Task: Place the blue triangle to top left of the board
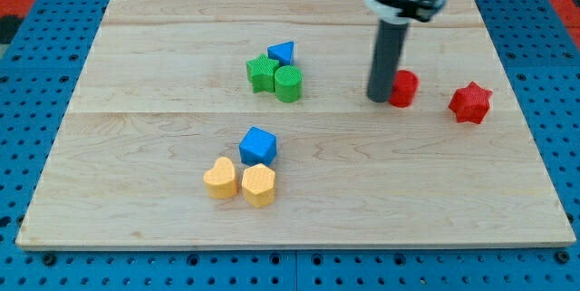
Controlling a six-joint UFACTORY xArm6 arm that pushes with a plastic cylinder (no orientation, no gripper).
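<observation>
The blue triangle point(283, 53) sits above the middle of the board, touching a green star point(263, 73) and a green cylinder point(288, 83) below it. My tip point(379, 98) is down on the board well to the right of the blue triangle, right beside a red cylinder point(404, 88) on its left side. The rod rises to the view's top.
A red star point(470, 102) lies at the right. A blue cube point(258, 146) sits lower middle, with a yellow heart point(220, 179) and a yellow hexagon point(258, 185) just below it. The wooden board point(136, 46) rests on a blue pegboard.
</observation>
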